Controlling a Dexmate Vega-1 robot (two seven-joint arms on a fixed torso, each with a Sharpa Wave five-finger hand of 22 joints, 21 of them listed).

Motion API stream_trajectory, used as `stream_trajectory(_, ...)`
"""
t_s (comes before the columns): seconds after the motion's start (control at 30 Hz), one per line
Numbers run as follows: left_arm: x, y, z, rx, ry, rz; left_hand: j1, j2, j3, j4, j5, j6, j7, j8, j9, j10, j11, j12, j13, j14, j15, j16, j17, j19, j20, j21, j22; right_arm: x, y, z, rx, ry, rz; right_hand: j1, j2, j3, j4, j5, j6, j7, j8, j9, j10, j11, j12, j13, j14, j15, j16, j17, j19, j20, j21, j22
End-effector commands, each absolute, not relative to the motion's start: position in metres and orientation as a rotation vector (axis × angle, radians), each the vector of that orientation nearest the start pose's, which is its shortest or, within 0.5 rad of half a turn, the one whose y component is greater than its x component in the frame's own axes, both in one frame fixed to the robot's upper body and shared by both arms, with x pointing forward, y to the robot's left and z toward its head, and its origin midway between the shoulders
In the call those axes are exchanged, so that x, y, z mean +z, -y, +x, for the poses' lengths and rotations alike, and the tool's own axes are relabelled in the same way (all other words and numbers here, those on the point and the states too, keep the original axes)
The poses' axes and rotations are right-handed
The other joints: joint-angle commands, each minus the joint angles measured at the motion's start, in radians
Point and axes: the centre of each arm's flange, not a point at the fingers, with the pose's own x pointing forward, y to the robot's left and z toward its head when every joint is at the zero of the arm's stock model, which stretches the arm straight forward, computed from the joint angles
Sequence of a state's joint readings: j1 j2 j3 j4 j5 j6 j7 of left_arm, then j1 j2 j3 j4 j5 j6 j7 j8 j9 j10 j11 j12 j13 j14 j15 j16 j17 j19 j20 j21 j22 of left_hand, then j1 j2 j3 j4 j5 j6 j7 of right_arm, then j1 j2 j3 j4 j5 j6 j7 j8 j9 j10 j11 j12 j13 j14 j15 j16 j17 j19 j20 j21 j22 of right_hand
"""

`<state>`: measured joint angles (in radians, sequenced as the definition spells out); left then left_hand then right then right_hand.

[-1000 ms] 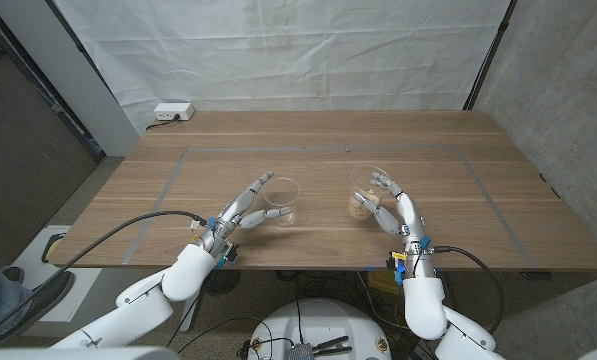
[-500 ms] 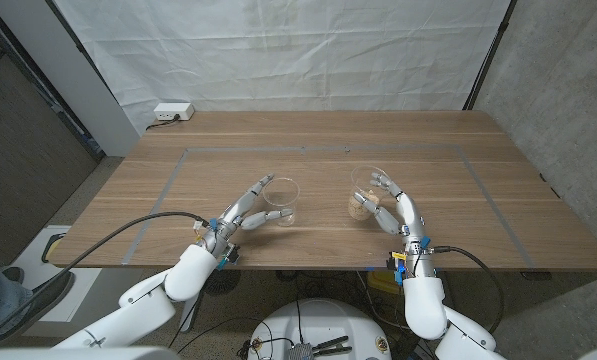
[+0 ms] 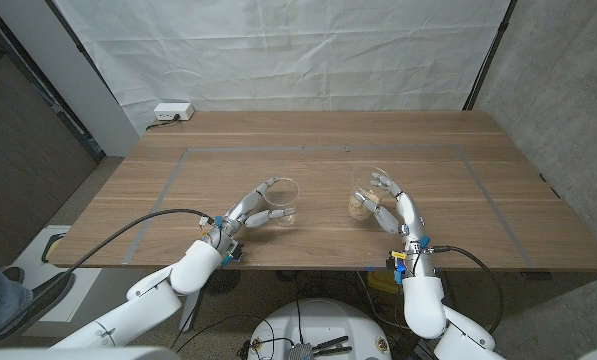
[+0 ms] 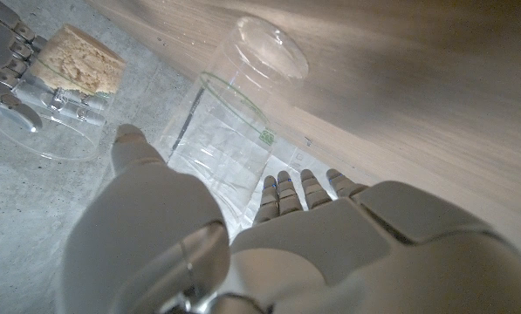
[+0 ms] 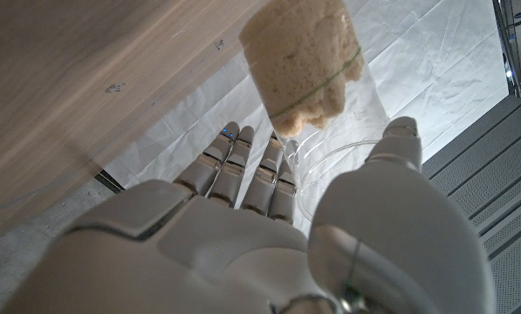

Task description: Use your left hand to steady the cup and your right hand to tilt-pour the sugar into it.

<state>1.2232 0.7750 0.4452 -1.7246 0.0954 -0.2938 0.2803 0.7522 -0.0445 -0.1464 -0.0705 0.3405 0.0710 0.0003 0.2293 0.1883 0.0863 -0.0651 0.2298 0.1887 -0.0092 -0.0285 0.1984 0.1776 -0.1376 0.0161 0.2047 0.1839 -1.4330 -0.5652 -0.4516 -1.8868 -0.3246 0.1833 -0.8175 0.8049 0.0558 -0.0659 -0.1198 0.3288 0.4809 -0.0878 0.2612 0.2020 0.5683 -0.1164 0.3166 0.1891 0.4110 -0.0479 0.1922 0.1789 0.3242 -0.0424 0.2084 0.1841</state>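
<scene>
Clear plastic cup [image 3: 281,201] stands upright, empty, near the wooden table [image 3: 498,200] centre; left hand [image 3: 250,208] cups it, fingers apart, grip not confirmed. Right hand [image 3: 391,207] grips the sugar cup [image 3: 365,192], upright, well right of the empty one.

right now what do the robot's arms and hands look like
Both arms have smooth, rounded white shells. The left hand and right hand have grey palm covers and jointed silver-grey metal fingers with pale tips. Each wrist carries a small dark module with blue and yellow bits, and a black cable trails back from it along the arm.
</scene>
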Motion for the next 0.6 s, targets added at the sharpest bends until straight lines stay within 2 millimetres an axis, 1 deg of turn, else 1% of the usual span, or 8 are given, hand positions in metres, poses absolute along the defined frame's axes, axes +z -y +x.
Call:
stream_trajectory(0.03,-0.1265,-0.2283,0.5473,-0.243,0.722,0.689,0.045,0.026,0.0,-0.012,0.01,0.108,-0.046,0.027,0.002,0.099,-0.052,0.021,0.001,0.081,-0.051,0.017,0.001,0.02,-0.017,0.009,0.001,-0.1641,0.194,0.463,-0.256,0.824,-0.486,0.005,0.013,-0.003,0.002,-0.002,0.032,-0.022,-0.005,0.003,0.007,-0.002,-0.005,0.004,0.004,-0.061,-0.001,0.006,0.01,-0.046,0.0,0.004)
stream_trajectory(0.07,-0.1254,-0.2283,0.5477,-0.245,0.726,0.682,0.064,0.035,0.002,-0.017,0.01,0.155,-0.055,0.036,0.002,0.147,-0.068,0.029,0.0,0.112,-0.056,0.019,0.0,0.034,-0.025,0.011,0.0,-0.1641,0.1941,0.4629,-0.254,0.823,-0.487,0.004,0.014,-0.003,0.002,-0.002,0.032,-0.023,-0.006,0.003,0.007,-0.002,-0.005,0.004,0.004,-0.061,-0.001,0.006,0.01,-0.046,0.0,0.005)
stream_trajectory(0.13,-0.1231,-0.2282,0.5483,-0.25,0.73,0.674,0.089,0.052,0.008,-0.023,0.009,0.226,-0.075,0.053,0.001,0.208,-0.084,0.038,0.0,0.168,-0.076,0.028,0.0,0.054,-0.032,0.015,0.0,-0.1642,0.1937,0.4624,-0.26,0.824,-0.488,0.003,0.015,-0.003,0.003,-0.003,0.032,-0.023,-0.006,0.003,0.008,-0.002,-0.005,0.004,0.004,-0.061,-0.001,0.006,0.01,-0.046,0.0,0.005)
stream_trajectory(0.17,-0.1222,-0.2283,0.5484,-0.25,0.733,0.673,0.111,0.065,0.013,-0.029,0.007,0.273,-0.084,0.062,0.001,0.251,-0.095,0.043,-0.001,0.194,-0.075,0.028,-0.001,0.069,-0.038,0.017,0.0,-0.1643,0.1937,0.4622,-0.258,0.825,-0.487,0.003,0.015,-0.003,0.004,-0.003,0.033,-0.022,-0.006,0.003,0.008,-0.002,-0.005,0.004,0.004,-0.061,-0.001,0.006,0.01,-0.046,0.0,0.005)
stream_trajectory(0.2,-0.1214,-0.2283,0.5484,-0.25,0.736,0.672,0.119,0.071,0.015,-0.031,0.006,0.296,-0.088,0.066,0.001,0.268,-0.106,0.043,-0.001,0.213,-0.077,0.03,-0.001,0.077,-0.037,0.019,0.0,-0.1641,0.1938,0.462,-0.256,0.824,-0.49,0.002,0.015,-0.004,0.004,-0.003,0.033,-0.022,-0.006,0.003,0.008,-0.002,-0.006,0.004,0.004,-0.063,-0.001,0.006,0.01,-0.046,0.0,0.005)
stream_trajectory(0.3,-0.1203,-0.2282,0.5484,-0.251,0.74,0.668,0.146,0.094,0.022,-0.035,-0.003,0.364,-0.095,0.077,0.0,0.341,-0.109,0.05,-0.001,0.277,-0.082,0.039,-0.001,0.109,-0.04,0.025,0.0,-0.1643,0.1938,0.4614,-0.26,0.821,-0.49,0.002,0.016,-0.003,0.004,-0.004,0.033,-0.023,-0.007,0.003,0.008,-0.002,-0.006,0.004,0.004,-0.062,-0.001,0.006,0.01,-0.046,0.0,0.005)
stream_trajectory(0.53,-0.1197,-0.2325,0.548,-0.253,0.742,0.641,0.158,0.112,0.027,-0.033,-0.011,0.377,-0.078,0.072,0.0,0.36,-0.102,0.043,-0.001,0.306,-0.068,0.04,0.0,0.126,-0.026,0.027,0.0,-0.1615,0.1905,0.4601,-0.259,0.829,-0.502,0.002,0.017,-0.003,0.005,-0.007,0.034,-0.023,-0.007,0.003,0.009,-0.002,-0.007,0.004,0.005,-0.063,-0.001,0.006,0.01,-0.046,0.0,0.005)
stream_trajectory(0.6,-0.1198,-0.2345,0.5473,-0.249,0.743,0.633,0.156,0.115,0.027,-0.031,-0.013,0.379,-0.078,0.071,0.001,0.359,-0.094,0.041,0.0,0.308,-0.068,0.039,0.001,0.128,-0.022,0.027,0.0,-0.1589,0.1891,0.4604,-0.252,0.829,-0.508,0.003,0.018,-0.003,0.005,-0.007,0.035,-0.023,-0.008,0.003,0.009,-0.002,-0.007,0.004,0.005,-0.063,-0.001,0.006,0.01,-0.046,0.0,0.005)
